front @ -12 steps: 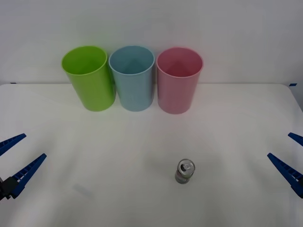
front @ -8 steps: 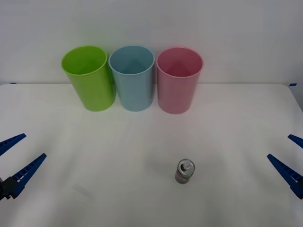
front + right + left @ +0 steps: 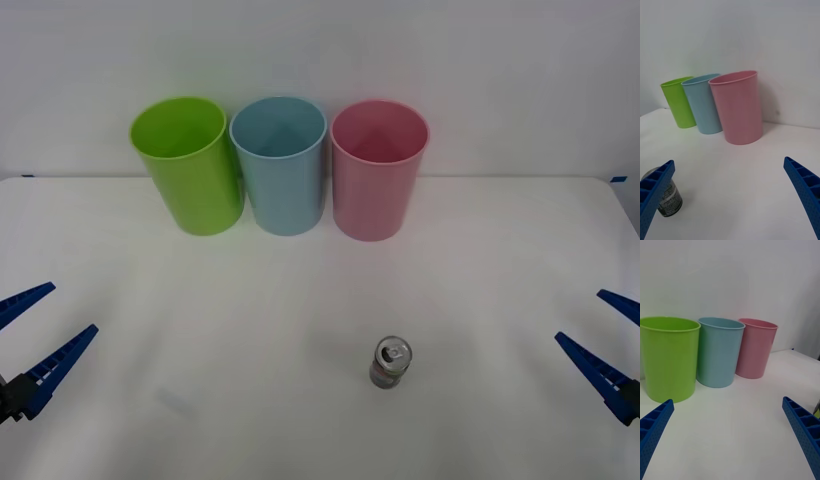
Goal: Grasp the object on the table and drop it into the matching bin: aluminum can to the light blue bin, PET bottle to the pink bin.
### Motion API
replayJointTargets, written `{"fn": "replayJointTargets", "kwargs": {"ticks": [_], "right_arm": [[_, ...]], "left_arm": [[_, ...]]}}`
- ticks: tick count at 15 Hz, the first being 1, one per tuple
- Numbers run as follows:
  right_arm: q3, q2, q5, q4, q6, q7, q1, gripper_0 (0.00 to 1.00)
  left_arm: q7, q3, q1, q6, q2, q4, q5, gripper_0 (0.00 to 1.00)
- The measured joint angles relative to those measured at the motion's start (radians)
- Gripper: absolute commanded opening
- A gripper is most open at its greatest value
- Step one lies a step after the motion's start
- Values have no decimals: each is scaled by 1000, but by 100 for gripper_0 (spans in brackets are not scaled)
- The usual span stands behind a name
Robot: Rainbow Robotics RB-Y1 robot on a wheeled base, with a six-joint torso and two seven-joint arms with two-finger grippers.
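Note:
The aluminum can (image 3: 391,362) stands upright on the white table (image 3: 300,300), pull-tab up, right of centre and near the front. My right gripper (image 3: 608,340) hovers open at the table's right edge, well to the right of the can. In the right wrist view the can (image 3: 669,199) shows partly behind one of its blue fingers (image 3: 655,187). My left gripper (image 3: 40,335) hangs open at the far left, nothing in it. The light blue bin (image 3: 280,165) and the pink bin (image 3: 378,170) stand upright side by side at the back.
A lime green bin (image 3: 188,165) stands left of the light blue one, touching it. All three bins line the back of the table against a white wall. Open tabletop lies between the bins and the can.
My right gripper has shifted slightly left, toward the can. The can, the bins and the left gripper have not moved.

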Motion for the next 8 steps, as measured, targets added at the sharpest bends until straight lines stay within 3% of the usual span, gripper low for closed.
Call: {"fn": "replayJointTargets", "kwargs": {"ticks": [5,8], "right_arm": [[21,-11,42,95,-85,67,-55,100],[40,-11,63,144,-116,198,-90,100]], "left_arm": [[0,0,0,0,0,0,0,100],[0,0,0,0,0,0,0,100]]}}
